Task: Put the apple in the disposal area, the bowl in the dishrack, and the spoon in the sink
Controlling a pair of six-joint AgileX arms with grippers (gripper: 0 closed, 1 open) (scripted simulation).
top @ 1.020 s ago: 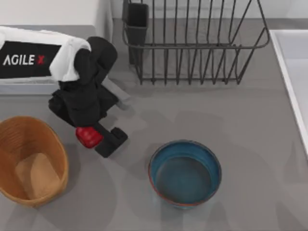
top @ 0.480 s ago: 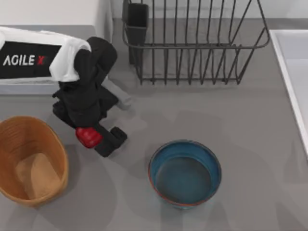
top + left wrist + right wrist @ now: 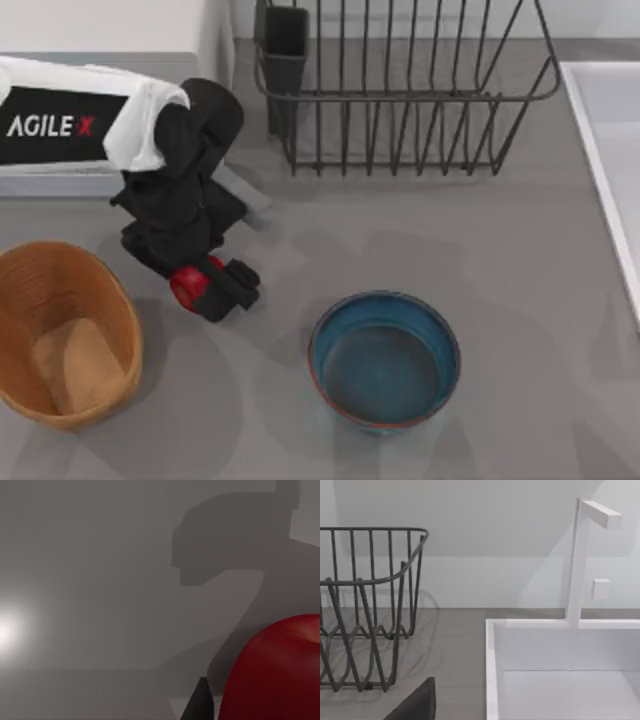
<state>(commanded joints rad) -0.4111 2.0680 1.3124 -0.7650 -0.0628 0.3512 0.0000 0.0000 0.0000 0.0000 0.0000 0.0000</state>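
Now, operator, your scene reads as follows, placed against the bowl.

Bowl: you see it upright on the grey table, low in the top view's middle.

Left gripper: you find it left of the bowl and slightly farther back, its black fingers clamped on the apple.

Apple: held between those fingers, left of the bowl; your left wrist view shows its glossy red side close up, with grey table beyond it and a dark fingertip beside it.

Basket: it sits well left of the bowl at the table's left edge, just beside the gripped apple but apart from it.

Dishrack: it stands behind the bowl, with its dark cup at the back-left corner; your right wrist view shows its wire end.

Sink: its white rim runs right of the bowl and farther back; the right wrist view shows the basin wall and a white faucet.

Right gripper: you cannot tell its state; one dark finger shows in its wrist view.
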